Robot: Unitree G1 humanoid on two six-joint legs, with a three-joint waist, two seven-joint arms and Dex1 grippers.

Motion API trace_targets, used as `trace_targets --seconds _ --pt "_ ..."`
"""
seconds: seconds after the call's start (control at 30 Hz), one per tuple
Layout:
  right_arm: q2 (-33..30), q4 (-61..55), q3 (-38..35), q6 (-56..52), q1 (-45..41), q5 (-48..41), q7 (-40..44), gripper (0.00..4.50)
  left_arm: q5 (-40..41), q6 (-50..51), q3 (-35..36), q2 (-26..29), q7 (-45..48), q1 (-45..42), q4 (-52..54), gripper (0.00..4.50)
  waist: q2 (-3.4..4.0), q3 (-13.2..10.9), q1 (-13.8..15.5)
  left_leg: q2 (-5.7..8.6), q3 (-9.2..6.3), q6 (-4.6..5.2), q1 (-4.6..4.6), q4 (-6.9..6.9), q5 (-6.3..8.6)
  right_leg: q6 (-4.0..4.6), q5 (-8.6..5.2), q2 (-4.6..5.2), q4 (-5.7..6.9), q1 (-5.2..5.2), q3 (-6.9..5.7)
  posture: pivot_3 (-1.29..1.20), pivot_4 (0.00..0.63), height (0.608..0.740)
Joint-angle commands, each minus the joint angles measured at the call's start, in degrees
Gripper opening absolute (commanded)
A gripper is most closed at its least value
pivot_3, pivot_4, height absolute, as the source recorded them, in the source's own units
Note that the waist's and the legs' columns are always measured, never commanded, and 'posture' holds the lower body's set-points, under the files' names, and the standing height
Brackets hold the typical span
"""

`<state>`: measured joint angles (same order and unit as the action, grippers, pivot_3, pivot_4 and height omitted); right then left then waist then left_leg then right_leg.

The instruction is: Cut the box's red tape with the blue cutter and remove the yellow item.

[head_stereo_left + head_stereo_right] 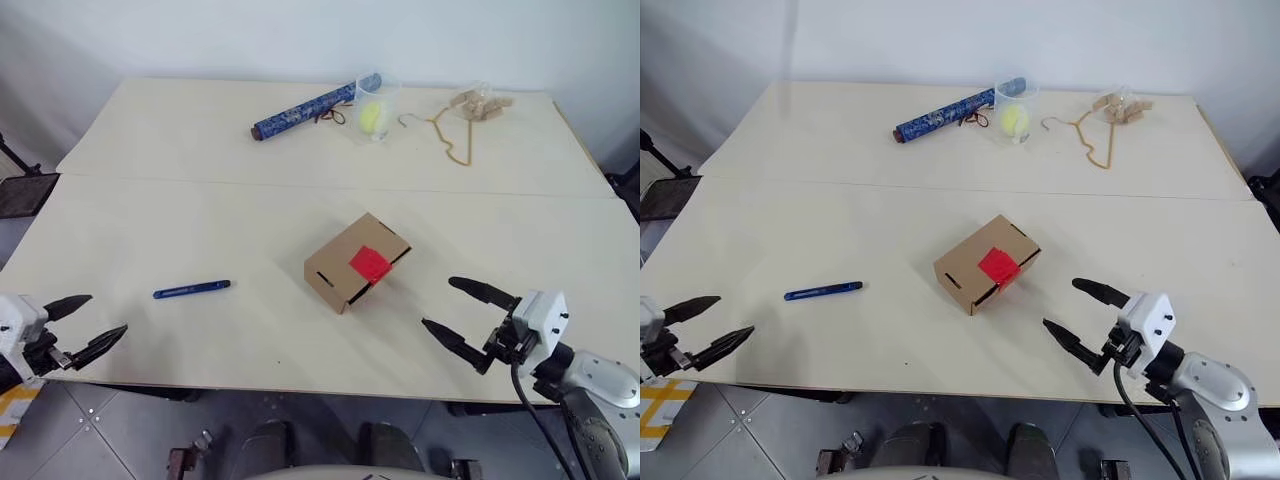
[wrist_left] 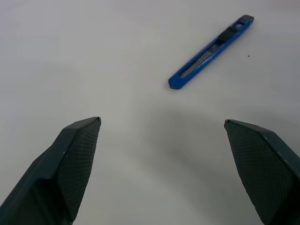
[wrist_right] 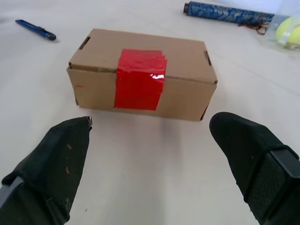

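The small brown box (image 1: 352, 262) lies closed in the middle of the table, with the red tape (image 1: 368, 263) folded over its top edge and front face. The blue cutter (image 1: 191, 290) lies flat on the table to the box's left. My left gripper (image 1: 88, 322) hovers open at the table's front left edge, a short way from the cutter (image 2: 211, 51). My right gripper (image 1: 462, 314) stands open to the front right of the box (image 3: 140, 75), facing the taped side (image 3: 139, 78). The yellow item is hidden.
At the back of the table lie a dark-blue patterned roll (image 1: 315, 105), a clear cup with a yellow-green ball (image 1: 373, 115), a wire hanger (image 1: 445, 130) and a bag of wooden pieces (image 1: 478, 102). A seam (image 1: 300, 186) crosses the table.
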<state>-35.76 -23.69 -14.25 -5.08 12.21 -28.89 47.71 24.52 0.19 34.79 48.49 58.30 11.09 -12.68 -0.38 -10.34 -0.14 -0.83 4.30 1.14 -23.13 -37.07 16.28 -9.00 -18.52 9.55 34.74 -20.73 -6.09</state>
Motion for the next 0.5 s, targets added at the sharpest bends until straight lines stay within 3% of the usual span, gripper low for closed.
trace_targets --seconds 0.03,0.1,0.2,0.4,0.5 --pt "0.06 -2.60 -1.19 -0.02 -0.29 -0.54 -0.74 4.50 1.29 0.59 0.75 0.15 0.19 -1.05 0.06 4.49 0.00 0.00 0.02 0.00 0.00 0.00 0.00 0.00 0.00 0.00 0.00 0.00 0.00 0.00 0.00 0.00 0.150 0.740" --pt "-1.40 -4.29 0.56 -2.11 -0.15 1.44 -1.45 4.31 6.96 8.64 -2.08 0.32 0.63 -7.56 3.73 4.50 0.00 0.00 0.17 0.00 0.01 0.00 0.00 -0.01 0.00 0.00 0.00 0.00 0.01 -0.01 0.00 0.00 0.150 0.740" --pt "-3.03 -5.15 4.14 -7.23 -0.61 6.13 -4.45 3.56 9.75 17.68 -9.88 -0.46 0.20 -19.50 7.16 3.89 -0.08 0.00 1.76 0.03 -0.14 -0.13 -0.03 -0.18 0.02 0.01 0.01 0.00 0.11 0.03 -0.04 0.00 0.150 0.740" --pt "-1.30 -4.10 12.13 -13.17 -5.49 11.79 -9.11 1.40 1.65 22.13 -26.59 -5.62 -1.19 -38.41 3.20 1.94 -0.13 0.02 1.13 0.14 0.18 0.09 -0.03 -0.17 -0.13 -0.07 0.18 -0.02 0.31 0.00 -0.03 0.00 0.150 0.740" --pt "0.51 -0.54 15.37 -14.55 -10.12 15.63 -11.93 0.37 -4.59 18.44 -34.61 -11.97 -1.60 -48.02 -3.44 1.00 -0.18 0.00 1.02 0.22 0.42 0.06 -0.05 -0.20 -0.14 -0.06 0.18 -0.15 0.36 -0.16 -0.04 0.00 0.150 0.740"
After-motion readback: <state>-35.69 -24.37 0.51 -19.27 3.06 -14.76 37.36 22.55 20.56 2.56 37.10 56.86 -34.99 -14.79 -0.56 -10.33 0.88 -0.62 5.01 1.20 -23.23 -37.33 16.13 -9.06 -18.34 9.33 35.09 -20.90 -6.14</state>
